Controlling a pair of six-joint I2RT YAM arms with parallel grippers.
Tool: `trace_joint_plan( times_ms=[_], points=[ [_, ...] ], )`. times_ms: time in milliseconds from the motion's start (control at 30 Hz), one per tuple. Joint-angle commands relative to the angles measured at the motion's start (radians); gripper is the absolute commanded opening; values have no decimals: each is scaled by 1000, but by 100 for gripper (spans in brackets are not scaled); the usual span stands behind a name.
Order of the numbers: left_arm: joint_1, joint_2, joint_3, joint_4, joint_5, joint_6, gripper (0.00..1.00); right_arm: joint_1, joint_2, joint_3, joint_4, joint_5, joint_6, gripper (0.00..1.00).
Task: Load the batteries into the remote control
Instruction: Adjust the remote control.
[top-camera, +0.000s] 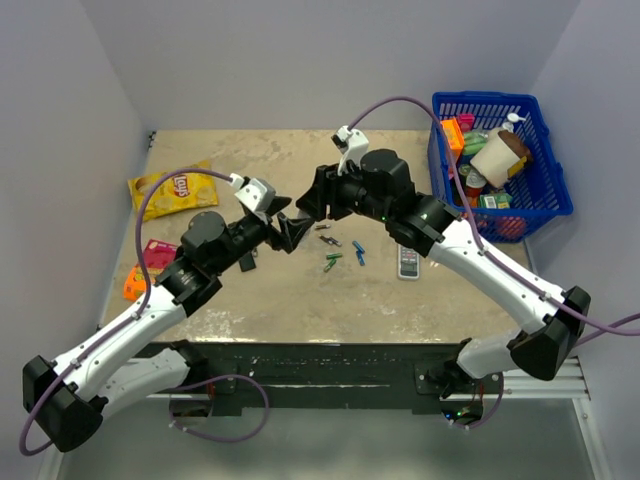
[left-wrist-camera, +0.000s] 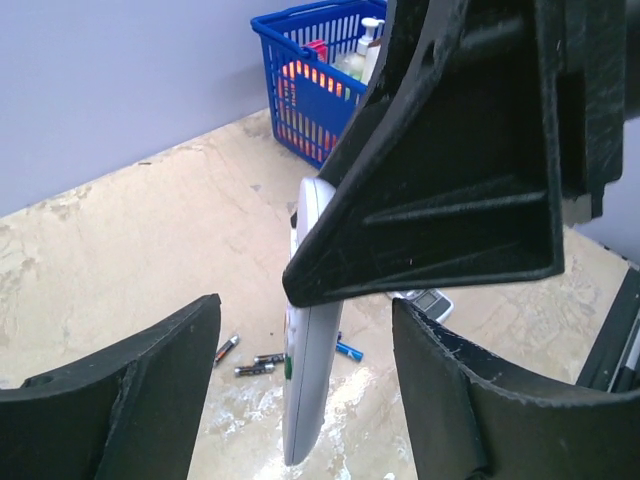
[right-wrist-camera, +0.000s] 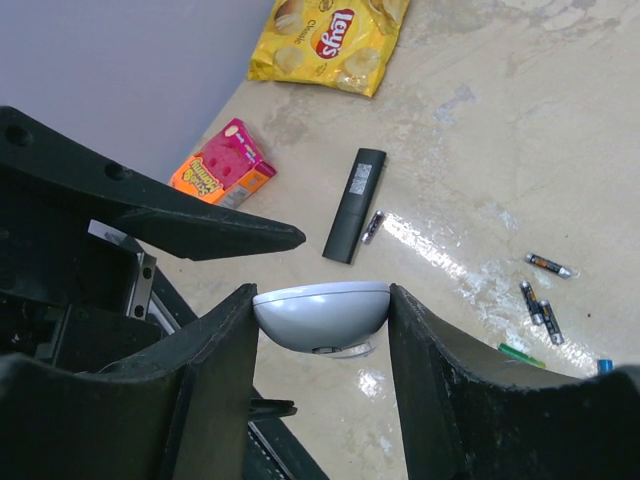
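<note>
My right gripper (right-wrist-camera: 320, 300) is shut on one rounded end of the slim white remote control (right-wrist-camera: 320, 312) and holds it above the table. In the left wrist view the remote control (left-wrist-camera: 308, 380) hangs end-down between the spread fingers of my left gripper (left-wrist-camera: 305, 310), which is open and does not touch it. In the top view the two grippers meet mid-table, left (top-camera: 290, 232) and right (top-camera: 310, 205), and hide the remote. The green batteries (top-camera: 333, 260) lie on the table just right of them; one also shows in the right wrist view (right-wrist-camera: 520, 353).
Dark cells (top-camera: 325, 232) and a blue cell (top-camera: 358, 253) lie by the green ones. A grey-white remote (top-camera: 409, 262) lies to the right and a black remote (right-wrist-camera: 355, 205) to the left. A blue basket (top-camera: 545, 150) stands back right, with a chips bag (top-camera: 175, 187) and a pink box (top-camera: 152, 255) at the left.
</note>
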Motion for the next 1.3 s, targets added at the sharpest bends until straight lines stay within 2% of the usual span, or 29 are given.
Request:
trace_joint_plan(
  times_ms=[0, 167, 467, 633, 867, 1133, 1233, 1267],
  points=[
    [-3, -14, -51, 57, -3, 57, 74, 3, -43, 48, 42, 11, -10, 0],
    [-3, -6, -88, 59, -1, 89, 75, 3, -46, 68, 31, 6, -4, 0],
    [-3, 37, -135, 160, 6, 88, 75, 3, -53, 50, 52, -23, 16, 0],
    [-3, 52, -154, 192, -17, 82, 71, 3, -58, 45, 60, -34, 27, 0],
    [-3, 69, -172, 233, -40, 63, 54, 3, -55, 39, 71, -46, 35, 0],
    [-3, 75, -174, 240, -37, 56, 43, 3, -47, 41, 74, -51, 36, 0],
    [-3, 77, -175, 243, -31, 45, 35, 2, -47, 35, 83, -59, 39, 0],
    [-3, 75, -177, 244, -24, 43, 29, 3, -49, 33, 83, -60, 42, 0]
  ],
)
